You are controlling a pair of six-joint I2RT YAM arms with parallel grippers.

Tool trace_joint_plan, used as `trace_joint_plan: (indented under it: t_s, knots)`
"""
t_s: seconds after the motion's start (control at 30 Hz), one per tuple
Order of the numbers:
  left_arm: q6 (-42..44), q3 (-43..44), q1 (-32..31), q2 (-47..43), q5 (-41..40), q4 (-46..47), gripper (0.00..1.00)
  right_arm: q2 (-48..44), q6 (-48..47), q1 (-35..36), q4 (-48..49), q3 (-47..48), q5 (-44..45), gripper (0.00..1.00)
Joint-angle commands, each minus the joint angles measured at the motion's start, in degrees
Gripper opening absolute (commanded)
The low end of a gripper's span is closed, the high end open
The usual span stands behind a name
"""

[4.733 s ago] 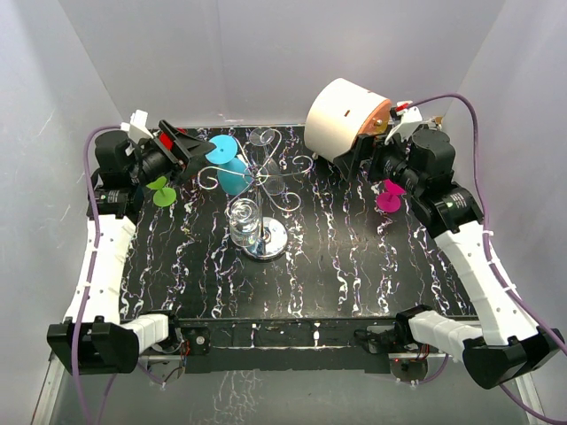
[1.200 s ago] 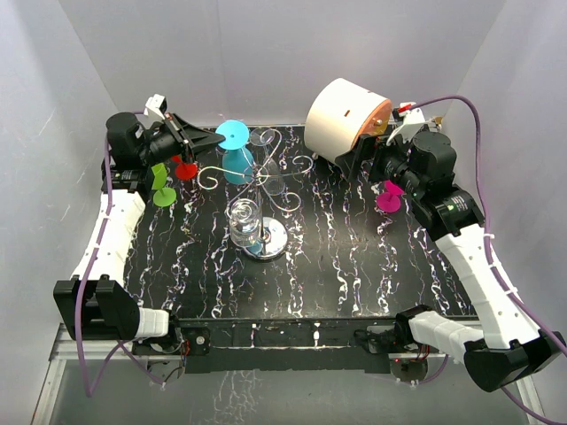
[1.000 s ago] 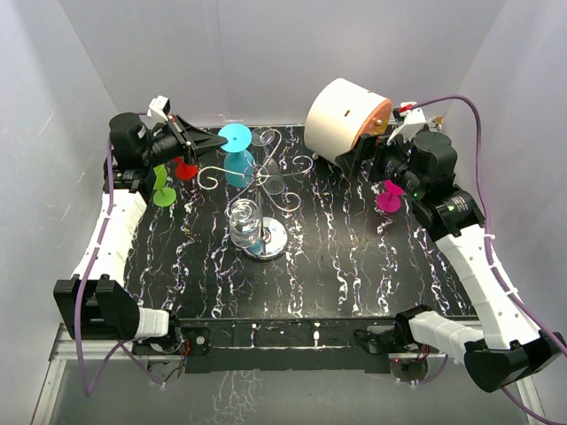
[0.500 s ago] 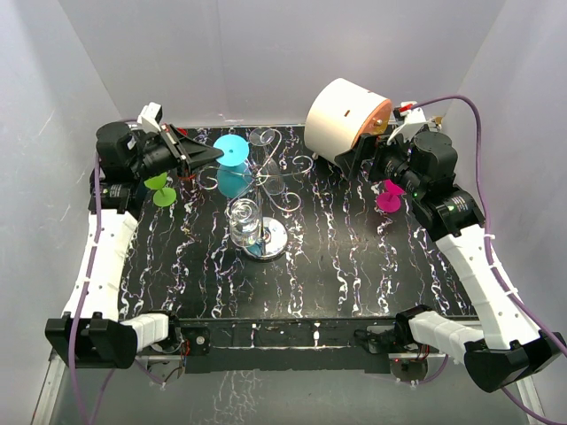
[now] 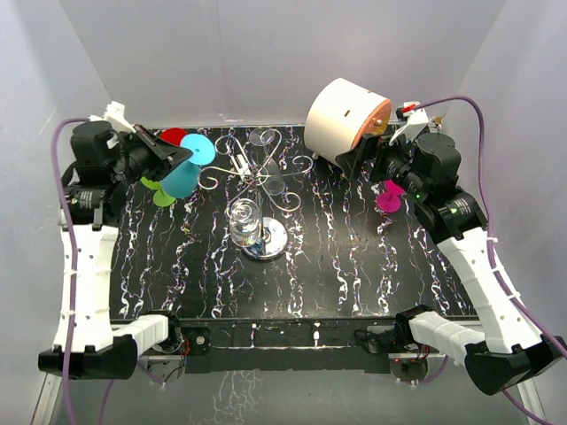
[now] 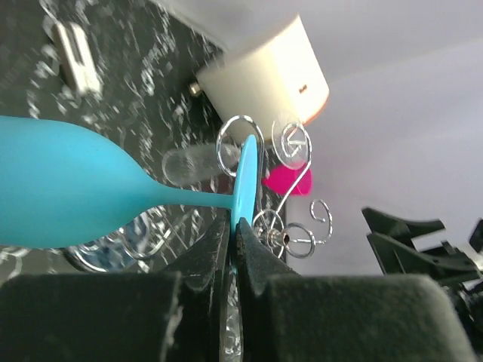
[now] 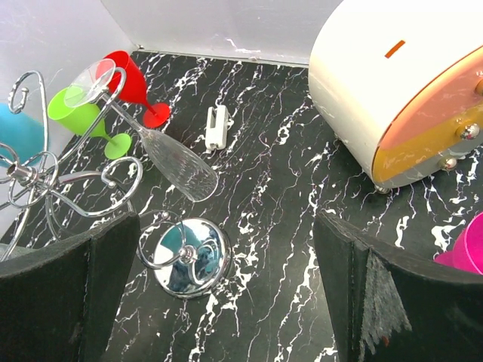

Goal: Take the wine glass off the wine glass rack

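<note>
I've drawn blue wine glass (image 5: 182,177) clear left of wine glass rack (image 5: 273,237), left jaws pinching its foot; right jaws spread, idle. Removal looks essentially done.

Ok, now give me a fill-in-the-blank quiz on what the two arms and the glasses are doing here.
1. The left gripper is shut on the round foot of the ___ wine glass.
2. The right gripper has its jaws ___, holding nothing.
3. The glasses hanging on the wine glass rack are ___, not coloured.
Missing words: blue; open; clear.
</note>
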Motion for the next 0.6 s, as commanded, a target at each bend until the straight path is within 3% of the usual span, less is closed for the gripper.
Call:
trace_joint_plan:
  t_s: [0.0,0.1,0.27,0.43,0.57]
  knots:
    - [7.23,7.28,0.33,-4.39,-14.27,-6.59,0.00,-1.56,0.91,0.28,4.56,1.53,-0.90,0.98]
    - [8.24,10.00,0.35,-6.17,-14.37,-2.96,0.00,-1.61,1.47,0.28,4.93,1.56,-1.50,0.98]
    - [3.02,10.41,0.32,-8.21,-0.70,13.85,0.00,-1.93,3.75,0.28,7.53,1.50,-5.21,0.98]
    - [-17.92,3.98,0.30,-7.66,14.80,44.41,0.00,-1.88,10.33,0.28,14.88,0.78,-13.52,0.98]
    - [-39.59,-1.05,0.34,-5.32,20.31,72.80,0.00,-2.08,20.20,0.28,25.63,-0.91,-20.60,0.98]
